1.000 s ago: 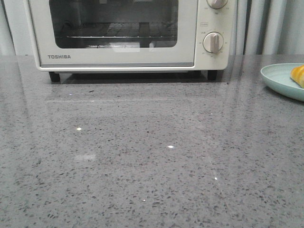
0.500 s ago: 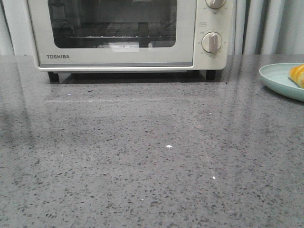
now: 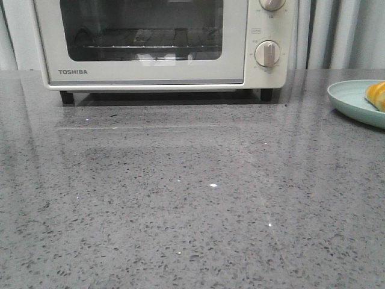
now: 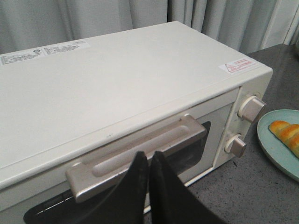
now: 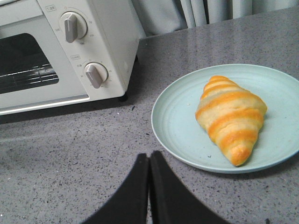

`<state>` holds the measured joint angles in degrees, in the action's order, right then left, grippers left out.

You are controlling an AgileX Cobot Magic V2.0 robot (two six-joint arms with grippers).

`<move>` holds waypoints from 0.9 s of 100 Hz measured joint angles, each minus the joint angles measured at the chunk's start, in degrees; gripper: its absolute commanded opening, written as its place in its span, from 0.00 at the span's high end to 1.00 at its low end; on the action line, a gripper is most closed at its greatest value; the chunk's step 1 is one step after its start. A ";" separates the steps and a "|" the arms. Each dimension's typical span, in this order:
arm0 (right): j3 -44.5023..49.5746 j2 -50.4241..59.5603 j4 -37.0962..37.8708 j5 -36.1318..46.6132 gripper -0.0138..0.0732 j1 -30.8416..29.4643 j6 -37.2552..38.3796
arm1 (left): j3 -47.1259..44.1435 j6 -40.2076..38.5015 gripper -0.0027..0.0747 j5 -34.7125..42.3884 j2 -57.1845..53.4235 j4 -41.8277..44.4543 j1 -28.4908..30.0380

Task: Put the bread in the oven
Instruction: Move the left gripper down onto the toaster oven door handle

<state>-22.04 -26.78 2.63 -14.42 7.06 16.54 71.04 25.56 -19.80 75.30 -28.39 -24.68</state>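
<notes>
On the grey speckled bench stands one oven, cream-white, door shut, and beside it on the robot's right one pale green plate carrying one bread. "TOSHIBA" reads clearly on the lower left of the oven door. Two round knobs sit one above the other on the oven's right panel, with small markings too fine to read. Up on the oven's top, the left wrist view shows a white label strip at the back and a small red-printed warning sticker near the right corner; neither is legible. One long handle runs across the top of the door. The bread lies flat on the plate, striped orange and cream, its long axis running with one tapered tip toward the right gripper. That gripper's jaws are pressed together, holding nothing, hovering just short of the plate. The left gripper has its jaws closed too, empty, right at the door handle.
</notes>
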 measured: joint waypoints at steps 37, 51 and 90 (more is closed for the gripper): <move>0.00 0.00 1.14 -0.38 0.90 0.00 0.00 | 4.11 4.27 0.99 -0.52 7.01 -1.39 -2.22; 0.00 0.00 1.41 -0.61 0.90 0.00 0.00 | 4.11 4.45 0.99 0.52 8.75 -1.39 -2.22; 0.00 0.00 1.50 -0.69 0.90 0.00 0.00 | 4.11 4.65 0.99 6.52 10.25 -1.52 -2.22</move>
<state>-22.04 -26.78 4.14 -15.12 7.06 16.54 75.15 30.21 -13.28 85.56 -29.91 -26.90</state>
